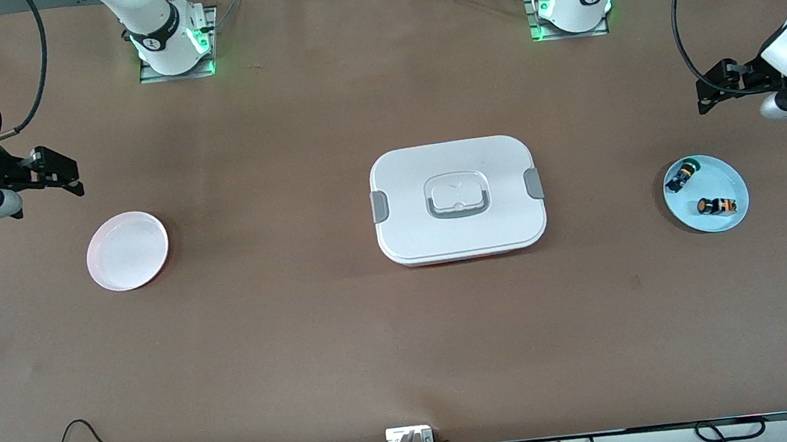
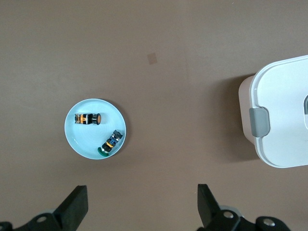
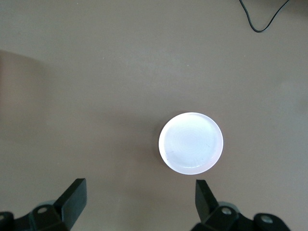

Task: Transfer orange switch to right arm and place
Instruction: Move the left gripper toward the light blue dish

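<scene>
The orange switch (image 1: pixel 717 205) lies on its side on a small light-blue plate (image 1: pixel 722 173) toward the left arm's end of the table. In the left wrist view the switch (image 2: pixel 87 118) lies on that plate (image 2: pixel 81 138). My left gripper (image 1: pixel 711 89) is open and empty, up in the air beside the plate; it also shows in the left wrist view (image 2: pixel 143 202). My right gripper (image 1: pixel 63 171) is open and empty at the right arm's end of the table, up beside an empty white plate (image 1: pixel 127 250). The right wrist view shows this gripper (image 3: pixel 139 199) and the plate (image 3: pixel 191 143).
A small black switch with green and blue bits (image 1: pixel 681 176) shares the blue plate, and shows in the left wrist view (image 2: pixel 111 142). A white lidded container (image 1: pixel 458 199) with grey clasps stands at the table's middle; its end shows in the left wrist view (image 2: pixel 284 110).
</scene>
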### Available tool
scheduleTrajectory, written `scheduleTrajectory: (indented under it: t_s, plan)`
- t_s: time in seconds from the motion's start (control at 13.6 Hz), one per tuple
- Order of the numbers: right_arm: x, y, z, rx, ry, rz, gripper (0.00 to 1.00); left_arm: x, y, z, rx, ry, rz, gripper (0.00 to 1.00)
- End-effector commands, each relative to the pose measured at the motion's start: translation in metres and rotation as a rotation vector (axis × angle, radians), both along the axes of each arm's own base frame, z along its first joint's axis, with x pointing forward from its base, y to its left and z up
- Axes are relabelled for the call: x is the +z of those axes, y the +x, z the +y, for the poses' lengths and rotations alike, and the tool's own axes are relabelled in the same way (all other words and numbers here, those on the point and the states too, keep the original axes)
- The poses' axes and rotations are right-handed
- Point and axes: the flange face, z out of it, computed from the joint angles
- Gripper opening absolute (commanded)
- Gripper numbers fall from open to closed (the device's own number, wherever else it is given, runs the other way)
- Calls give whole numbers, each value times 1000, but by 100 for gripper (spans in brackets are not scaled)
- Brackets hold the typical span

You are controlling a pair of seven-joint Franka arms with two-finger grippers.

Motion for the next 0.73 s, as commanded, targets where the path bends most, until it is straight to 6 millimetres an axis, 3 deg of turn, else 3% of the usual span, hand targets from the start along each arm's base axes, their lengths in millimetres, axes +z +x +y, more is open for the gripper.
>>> scheduleTrajectory:
  t_s: [0.0, 0.37, 0.51, 0.59, 0.66]
  plan:
    - [5, -1, -1, 0, 12, -6, 100, 5, 4, 0, 1, -22, 6, 100]
    - [5, 0, -1, 0, 13, -7, 100, 4, 5, 1, 3, -22, 14, 100]
    - [5, 0, -1, 0, 13, -7, 100, -14, 13, 2, 6, -21, 58, 100]
    - [5, 0, -1, 0, 13, -7, 100, -17, 21, 5, 11, -16, 58, 100]
    - [5, 0, -1, 0, 14, -7, 100, -34, 34, 12, 21, -7, 81, 100]
